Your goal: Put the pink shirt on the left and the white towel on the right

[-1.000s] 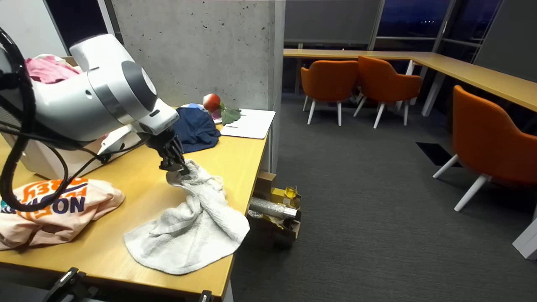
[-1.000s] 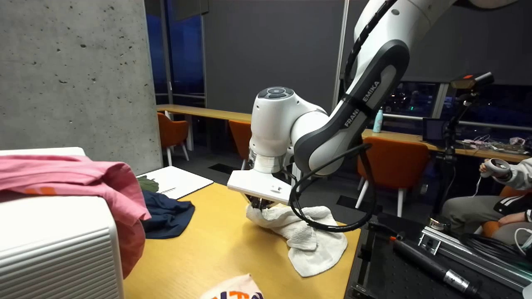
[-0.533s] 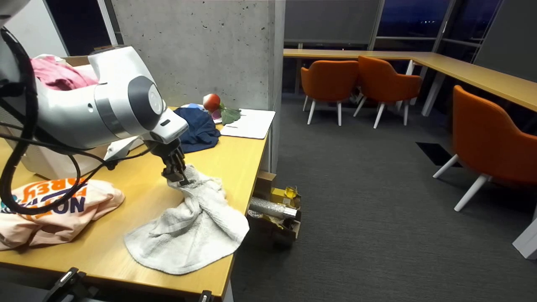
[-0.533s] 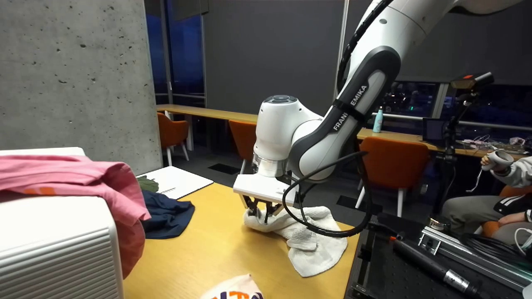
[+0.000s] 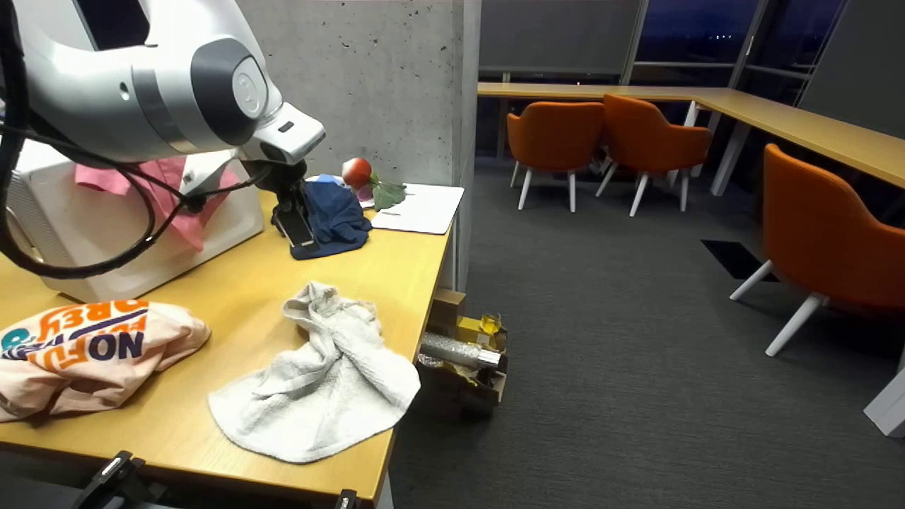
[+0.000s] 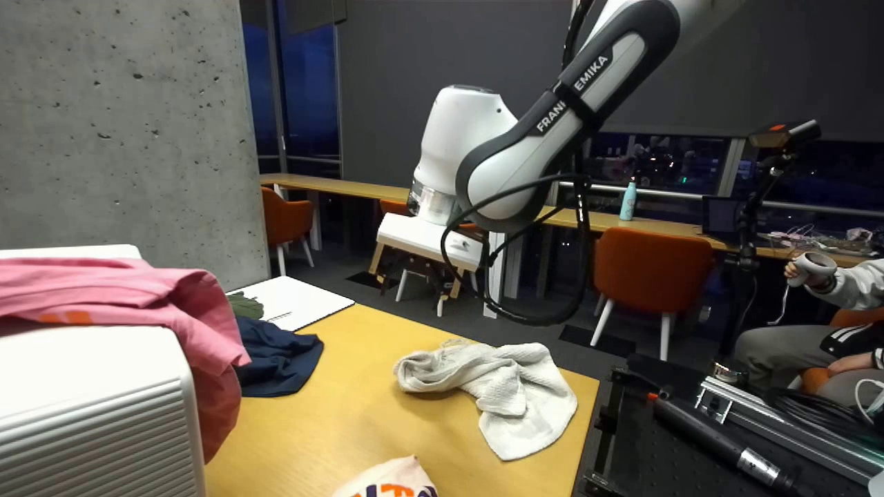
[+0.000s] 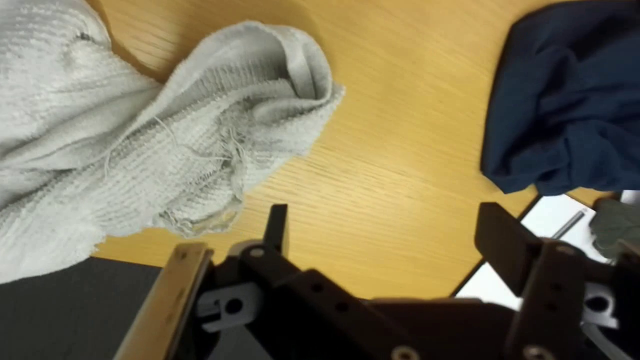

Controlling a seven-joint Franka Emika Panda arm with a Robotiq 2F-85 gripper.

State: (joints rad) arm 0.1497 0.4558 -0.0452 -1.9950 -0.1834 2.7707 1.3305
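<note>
The white towel (image 5: 318,403) lies crumpled near the table's side edge, its narrow bunched end loose; the wrist view also shows this towel (image 7: 150,150). Above the table my gripper (image 7: 382,215) stands wide open with only bare wood seen between its fingers. In an exterior view the gripper (image 6: 412,290) hangs clear over the towel's bunched end. A pale pink shirt (image 5: 106,360) with orange and blue lettering lies crumpled on the table, partly cut off by the frame. A brighter pink garment (image 6: 131,290) drapes over a white box. Which pink one the task names, I cannot tell.
The white box (image 6: 90,407) stands tall at one end of the table. A navy cloth (image 5: 339,219), a white board (image 5: 424,208) and a red flower (image 5: 357,172) lie near the concrete pillar. A black rail platform (image 6: 732,442) adjoins the table.
My gripper was at the towel's bunched end; its jaws have opened, let go, and the arm has risen well above the table. The towel stays about where it was.
</note>
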